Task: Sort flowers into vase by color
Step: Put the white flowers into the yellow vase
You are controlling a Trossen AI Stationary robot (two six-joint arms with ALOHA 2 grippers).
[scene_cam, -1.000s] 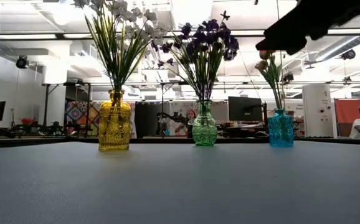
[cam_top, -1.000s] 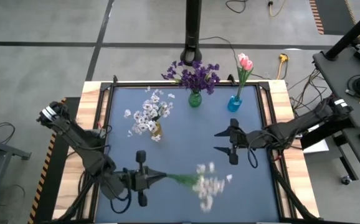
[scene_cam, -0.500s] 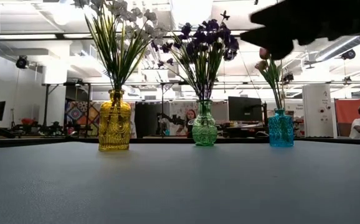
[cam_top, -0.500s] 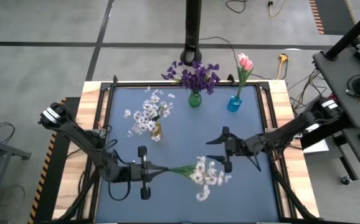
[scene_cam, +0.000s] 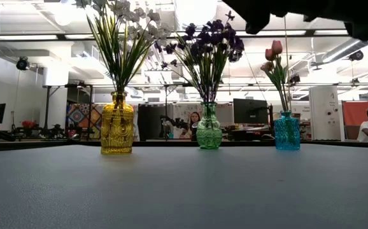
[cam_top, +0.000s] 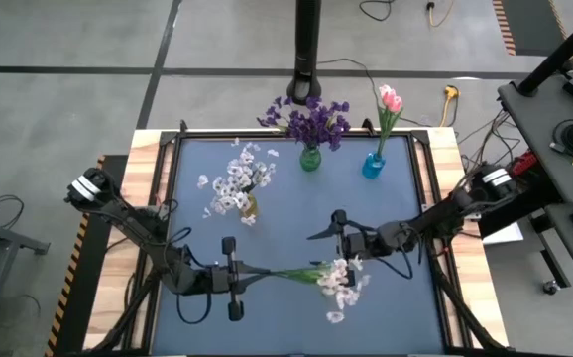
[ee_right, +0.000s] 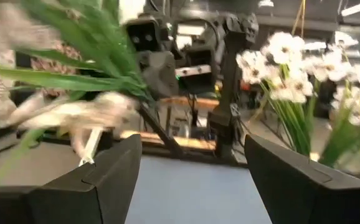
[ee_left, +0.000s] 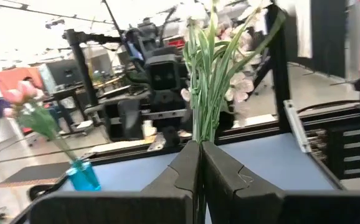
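Left pincer (cam_top: pixel 252 278) clamped on white sprig (cam_top: pixel 338 286) stem, near edge of counter (cam_top: pixel 286 213) — right pincer (cam_top: pixel 326 231) spread open just above the blossoms.

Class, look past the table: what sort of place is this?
Probably a robotics lab or workshop: an open hall with ceiling strip lights, a monitor on benches behind the vases, and cables trailing over a concrete floor.

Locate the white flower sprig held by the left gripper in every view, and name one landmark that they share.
High view: white sprig, front centre of table, stem in left gripper.
Low view: not in it.
Left wrist view: centre, upright.
Right wrist view: blurred, near side.
Shared landmark: table top.
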